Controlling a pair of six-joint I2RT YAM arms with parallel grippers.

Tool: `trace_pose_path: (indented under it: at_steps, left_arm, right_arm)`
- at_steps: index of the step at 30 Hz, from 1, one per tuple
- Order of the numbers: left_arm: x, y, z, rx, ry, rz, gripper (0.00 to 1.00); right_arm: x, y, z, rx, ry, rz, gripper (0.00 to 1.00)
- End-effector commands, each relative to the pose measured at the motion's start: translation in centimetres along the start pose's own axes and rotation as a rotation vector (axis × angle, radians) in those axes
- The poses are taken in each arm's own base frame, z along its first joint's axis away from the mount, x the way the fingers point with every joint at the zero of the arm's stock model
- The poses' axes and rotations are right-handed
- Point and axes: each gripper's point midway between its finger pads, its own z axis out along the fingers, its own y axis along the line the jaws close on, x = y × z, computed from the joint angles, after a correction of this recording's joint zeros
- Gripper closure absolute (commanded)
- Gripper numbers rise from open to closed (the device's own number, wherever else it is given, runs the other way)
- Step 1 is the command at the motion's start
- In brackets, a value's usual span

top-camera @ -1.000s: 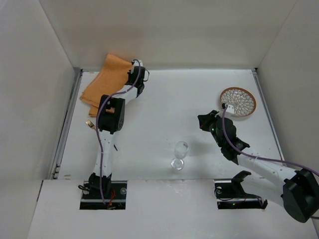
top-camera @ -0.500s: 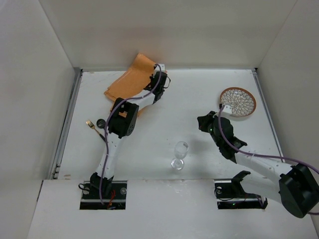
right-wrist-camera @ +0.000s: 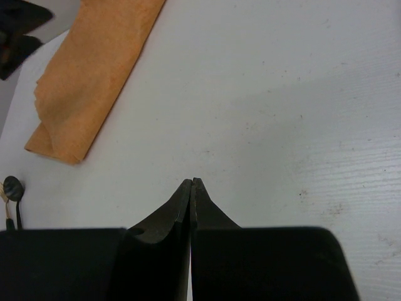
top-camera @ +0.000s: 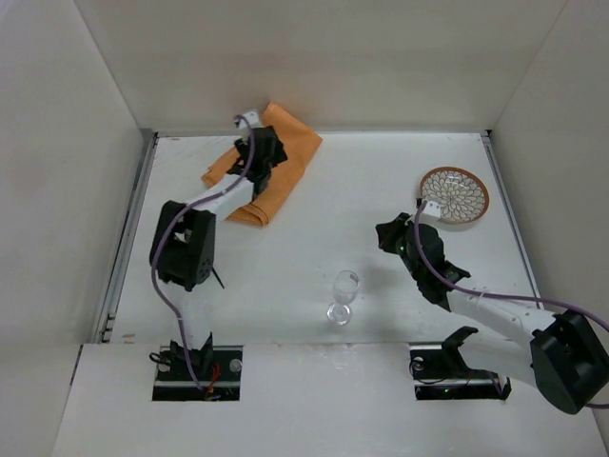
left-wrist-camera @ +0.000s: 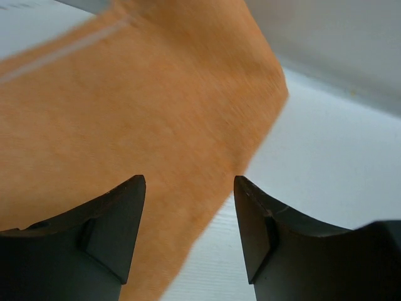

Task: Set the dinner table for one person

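Table (top-camera: 381, 181): white, fills centre of top view, walled
Orange cloth (top-camera: 276, 176): upper left, folded
Left gripper (left-wrist-camera: 188, 182): over the Orange cloth, jaws released, spread apart
Right gripper (right-wrist-camera: 191, 183): jaws clenched on nothing
Wine glass (top-camera: 343, 296): lower centre, upright
Patterned plate (top-camera: 455, 194): upper right

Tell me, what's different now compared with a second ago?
The left gripper slid the orange cloth rightward along the far edge of the table, out of the left corner, then swung back left. It now hangs open over the cloth. The glass, the plate and the shut right gripper stayed where they were.
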Motion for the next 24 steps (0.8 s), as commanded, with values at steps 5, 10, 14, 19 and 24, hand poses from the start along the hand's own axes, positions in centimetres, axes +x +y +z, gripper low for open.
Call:
trace_pose_path:
  at_steps: [5,10,14,19,24]
  left_arm:
    - [-0.1,10.7,-2.1,-0.132,0.010,-0.276,0.54]
    - [5.0,13.4,-3.5,-0.211,0.054,-0.329,0.69]
    - [9.2,12.5,-3.9,-0.200,0.130,-0.336,0.78]
    - [14.0,9.9,-5.9,-0.152,0.187,-0.338,0.87]
    - [13.9,9.6,-7.4,-0.141,0.173,-0.353,0.82]
  right_arm:
    - [-1.7,2.7,0.6,-0.079,-0.037,0.020,0.89]
    - [-1.7,2.8,0.5,-0.086,-0.038,0.022,0.74]
    - [-1.9,2.7,0.4,-0.087,-0.041,0.023,0.72]
    - [-2.3,2.6,0.3,-0.085,-0.053,0.027,0.71]
    - [-2.2,2.5,0.4,-0.083,-0.051,0.030,0.70]
